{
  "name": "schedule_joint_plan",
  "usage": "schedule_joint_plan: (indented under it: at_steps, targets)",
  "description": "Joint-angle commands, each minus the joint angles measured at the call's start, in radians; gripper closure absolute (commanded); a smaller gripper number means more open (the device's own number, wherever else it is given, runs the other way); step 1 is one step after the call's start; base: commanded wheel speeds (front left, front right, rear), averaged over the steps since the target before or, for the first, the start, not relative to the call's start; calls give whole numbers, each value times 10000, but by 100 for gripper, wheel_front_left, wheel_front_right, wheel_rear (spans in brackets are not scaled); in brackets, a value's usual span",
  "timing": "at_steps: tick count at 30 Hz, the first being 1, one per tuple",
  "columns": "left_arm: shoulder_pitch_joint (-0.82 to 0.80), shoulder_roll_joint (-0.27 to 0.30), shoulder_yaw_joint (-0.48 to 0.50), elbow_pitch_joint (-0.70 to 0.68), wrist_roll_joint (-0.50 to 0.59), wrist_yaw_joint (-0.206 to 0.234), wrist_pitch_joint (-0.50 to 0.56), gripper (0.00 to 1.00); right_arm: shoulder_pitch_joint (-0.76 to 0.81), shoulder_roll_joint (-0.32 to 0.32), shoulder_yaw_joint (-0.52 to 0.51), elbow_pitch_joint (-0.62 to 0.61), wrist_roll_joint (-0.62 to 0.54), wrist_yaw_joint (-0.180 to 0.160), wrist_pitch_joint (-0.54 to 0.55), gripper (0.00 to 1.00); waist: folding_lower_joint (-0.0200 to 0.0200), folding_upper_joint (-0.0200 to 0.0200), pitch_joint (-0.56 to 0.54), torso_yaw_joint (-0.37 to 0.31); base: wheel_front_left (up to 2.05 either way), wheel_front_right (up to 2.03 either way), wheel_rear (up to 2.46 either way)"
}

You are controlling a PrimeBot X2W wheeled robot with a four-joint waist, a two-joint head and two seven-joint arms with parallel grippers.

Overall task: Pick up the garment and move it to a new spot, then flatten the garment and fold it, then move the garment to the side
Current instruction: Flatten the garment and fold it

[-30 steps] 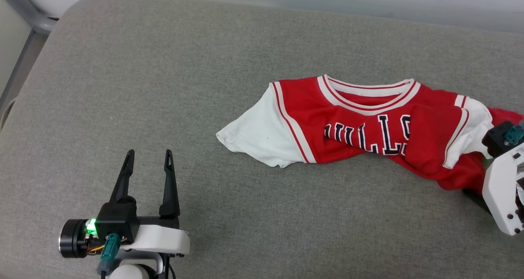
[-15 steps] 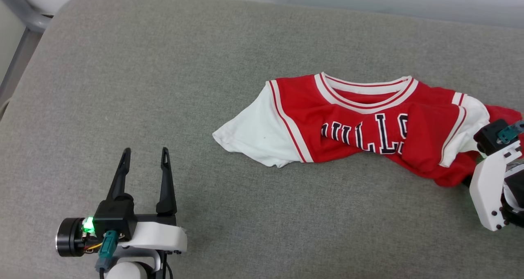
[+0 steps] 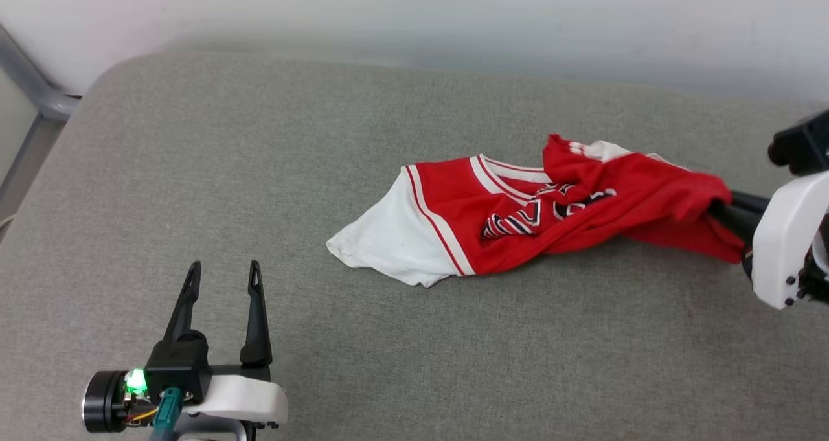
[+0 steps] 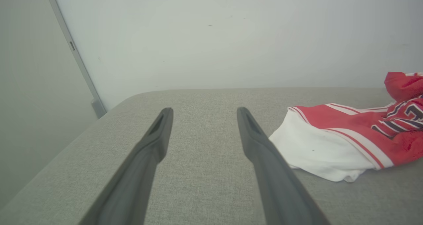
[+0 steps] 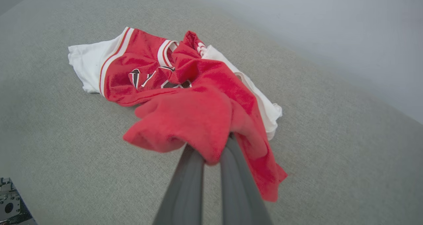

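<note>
The garment point(image 3: 518, 217) is a small red jersey with white sleeves and dark lettering, bunched on the grey cushion. Its right end is lifted off the surface, while the left white sleeve point(image 3: 382, 243) still lies flat. My right gripper point(image 3: 719, 211) is shut on the garment's red fabric at the right edge; in the right wrist view the garment point(image 5: 198, 109) drapes over the closed fingertips point(image 5: 211, 152). My left gripper point(image 3: 220, 279) stands open at the lower left, apart from the garment, and its fingers point(image 4: 158, 135) frame bare cushion with the garment point(image 4: 347, 139) to their right.
The grey cushion point(image 3: 259, 169) spreads wide to the left and front of the garment. A pale wall point(image 3: 414, 13) runs along its far edge. A grey metal post point(image 3: 29, 81) stands past the far left corner.
My right gripper has shut on the garment's right end and lifted it up, bunching the cloth and folding over the lettering. The head view has tilted up. The left gripper stays open.
</note>
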Motion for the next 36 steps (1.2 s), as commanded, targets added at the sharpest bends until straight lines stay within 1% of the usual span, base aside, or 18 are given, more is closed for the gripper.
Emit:
schedule_joint_plan:
  at_steps: [1, 6, 10, 15, 18, 21, 23, 28, 32, 33, 34, 36]
  targets:
    - [144, 22, 25, -4, 40, -15, -25, 0, -143, 58, -133, -93, 7, -11, 61, 100, -1, -1, -174, 38, 0, 0, 0]
    - [404, 27, 38, -21, 40, 7, -25, 0, -78, 209, -483, -373, -96, -11, 240, 100, -1, -1, -502, 226, 0, 0, 0]
    - [681, 54, 116, -24, 3, 37, -25, 0, 457, 422, -539, -1004, -13, -11, 365, 100, -1, -1, -776, 284, 0, 0, 0]
    - [1036, 111, 199, 25, -28, 66, -25, 0, 1672, 706, -464, -2233, 104, -9, 606, 100, -1, -1, -1188, 232, 0, 0, 0]
    - [1177, 113, 217, 30, -15, 87, -25, 0, 2483, 720, -357, -2901, 119, -9, 729, 100, -1, -1, -1364, 147, 0, 0, 0]
    - [1271, 151, 229, 16, 2, 83, -25, 0, 3348, 870, -151, -3359, 182, -9, 833, 100, -1, -1, -1454, 63, 0, 0, 0]
    - [1268, 170, 238, -23, -7, 71, -25, 0, 3840, 876, 43, -3489, -30, -9, 918, 100, -1, -1, -1453, 11, 0, 0, 0]
    - [1124, 137, 146, -60, 11, 53, -25, 0, 4981, 1205, 622, -3004, -252, -9, 934, 100, -1, -1, -1255, -61, 0, 0, 0]
    - [959, 110, 104, -51, -5, 41, -25, 0, 5451, 1520, 1079, -2098, -428, -9, 739, 100, -1, -1, -967, -23, 0, 0, 0]
    - [959, 110, 104, -51, -5, 41, -25, 0, 5451, 1520, 1079, -2098, -428, -9, 739, 100, -1, -1, -967, -23, 0, 0, 0]
    - [870, 106, 104, -42, -20, 25, -25, 0, 5454, 1523, 1334, -1548, -788, -9, 581, 100, -1, -1, -827, 19, 0, 0, 0]
    - [843, 104, 115, -16, -25, 36, -25, 0, 5563, 1756, 1522, -996, -714, -9, 382, 100, -1, -1, -735, 36, 0, 0, 0]
